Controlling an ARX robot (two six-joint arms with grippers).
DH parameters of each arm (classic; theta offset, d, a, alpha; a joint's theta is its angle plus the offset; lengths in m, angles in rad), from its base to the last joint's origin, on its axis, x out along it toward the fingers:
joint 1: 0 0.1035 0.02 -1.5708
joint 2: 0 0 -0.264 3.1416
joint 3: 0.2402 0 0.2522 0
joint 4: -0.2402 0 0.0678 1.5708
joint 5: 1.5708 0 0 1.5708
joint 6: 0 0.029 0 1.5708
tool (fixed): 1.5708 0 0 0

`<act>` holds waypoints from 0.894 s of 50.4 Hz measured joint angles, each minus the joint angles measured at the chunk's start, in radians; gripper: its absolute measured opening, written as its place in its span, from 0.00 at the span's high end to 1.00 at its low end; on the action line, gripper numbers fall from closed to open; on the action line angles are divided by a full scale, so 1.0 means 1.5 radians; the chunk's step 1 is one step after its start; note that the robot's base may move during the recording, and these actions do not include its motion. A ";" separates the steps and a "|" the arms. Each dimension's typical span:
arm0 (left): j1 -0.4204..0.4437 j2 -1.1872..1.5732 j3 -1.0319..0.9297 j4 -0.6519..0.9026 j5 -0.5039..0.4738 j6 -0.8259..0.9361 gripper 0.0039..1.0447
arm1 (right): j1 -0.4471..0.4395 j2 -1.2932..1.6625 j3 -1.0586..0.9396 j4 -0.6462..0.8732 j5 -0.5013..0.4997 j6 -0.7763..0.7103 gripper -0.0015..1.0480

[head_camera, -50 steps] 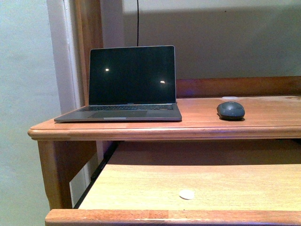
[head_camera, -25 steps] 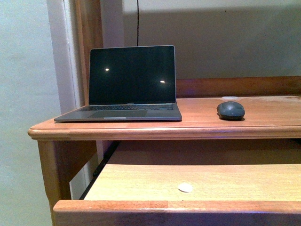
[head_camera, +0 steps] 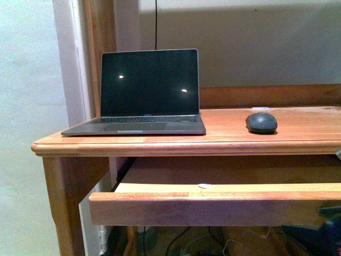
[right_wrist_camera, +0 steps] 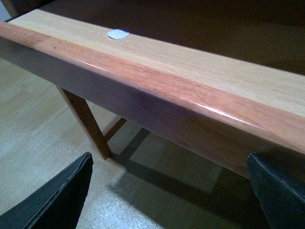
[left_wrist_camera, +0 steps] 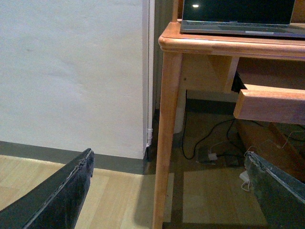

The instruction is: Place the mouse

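Observation:
The dark grey oval mouse (head_camera: 261,122) lies on the wooden desk top (head_camera: 229,140), to the right of the open laptop (head_camera: 143,94). Neither wrist view shows the mouse. My left gripper (left_wrist_camera: 169,191) is open and empty, well above the floor beside the desk's front left leg (left_wrist_camera: 167,133). My right gripper (right_wrist_camera: 169,191) is open and empty, just below and in front of the pulled-out drawer's front rail (right_wrist_camera: 157,100). Part of the right arm shows at the lower right edge of the front view (head_camera: 333,224).
The drawer (head_camera: 213,205) stands pulled out under the desk top; a small white round disc (head_camera: 204,186) lies on its floor, also in the right wrist view (right_wrist_camera: 118,34). Cables and a plug (left_wrist_camera: 212,155) lie on the floor under the desk. A wall (left_wrist_camera: 71,71) is left of the desk.
The drawer has moved partway in: the drawer front now sits higher in frame and hides most of the drawer floor. The mouse and laptop have not moved.

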 joint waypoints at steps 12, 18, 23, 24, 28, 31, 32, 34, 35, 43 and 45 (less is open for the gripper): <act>0.000 0.000 0.000 0.000 0.000 0.000 0.07 | 0.075 0.094 0.077 0.052 0.105 0.061 0.07; 0.000 0.000 0.000 0.000 0.000 0.000 0.07 | 0.099 0.130 0.104 0.074 0.145 0.089 0.07; 0.000 0.000 0.000 0.000 0.000 0.000 0.07 | 0.115 0.159 0.129 0.090 0.187 0.108 0.07; 0.000 0.000 0.000 0.000 0.000 0.000 0.07 | 0.117 0.163 0.131 0.094 0.196 0.109 0.07; 0.000 0.000 0.000 0.000 0.000 0.000 0.07 | 0.125 0.176 0.141 0.102 0.214 0.117 0.07; 0.000 0.000 0.000 0.000 0.000 0.000 0.07 | 0.129 0.183 0.147 0.109 0.226 0.125 0.07; 0.000 0.000 0.000 0.000 0.000 0.000 0.07 | 0.129 0.185 0.148 0.110 0.228 0.126 0.07; 0.000 0.000 0.000 0.000 0.000 0.000 0.07 | 0.132 0.190 0.151 0.116 0.238 0.130 0.07; 0.000 0.000 0.000 0.000 0.000 0.000 0.07 | 0.132 0.191 0.151 0.118 0.239 0.131 0.07; 0.000 0.000 0.000 0.000 0.000 0.000 0.07 | 0.139 0.208 0.158 0.143 0.277 0.144 0.07; 0.000 0.000 0.000 0.000 0.000 0.000 0.07 | 0.141 0.211 0.160 0.150 0.289 0.148 0.07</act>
